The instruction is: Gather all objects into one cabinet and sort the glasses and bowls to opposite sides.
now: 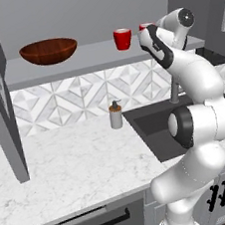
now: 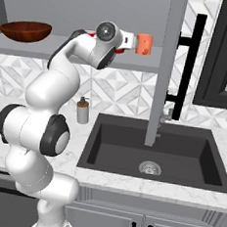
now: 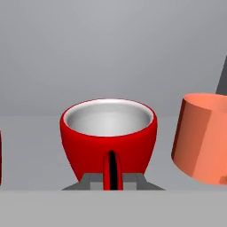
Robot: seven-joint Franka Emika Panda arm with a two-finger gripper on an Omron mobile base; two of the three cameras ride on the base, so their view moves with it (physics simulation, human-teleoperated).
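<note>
The white marble counter (image 1: 76, 164) lies bare in front, its near edge above dark drawer fronts; at 3 o'clock it drops into the black sink (image 2: 151, 151), and a soap dispenser (image 1: 116, 115) stands just left of the sink's back corner, against a grey-and-white patterned backsplash (image 1: 77, 96). Above it runs the cabinet shelf (image 1: 73, 64), pale grey, its front lip overhanging the tiles. The open door (image 2: 165, 66) stands edge-on at the shelf's right end, its black bar handle (image 2: 188, 63) beyond it; another door (image 1: 0, 99) hangs at 9 o'clock in the left base view. On the shelf the bowl (image 1: 48, 50) sits at the left, with a wide bare stretch between it and a red cup (image 1: 122, 39) near the middle. The arm reaches up to the shelf's right part, the jaws (image 3: 112, 179) pressed together on the handle of a second red cup (image 3: 108, 135), upright with its pale inside showing. Just to its right, at 3 o'clock in the hand view, is the orange mug (image 3: 201, 137), upright, with a narrow gap between them; whether it rests on the shelf cannot be told. Behind them is the cabinet's plain grey back wall (image 3: 111, 53).
</note>
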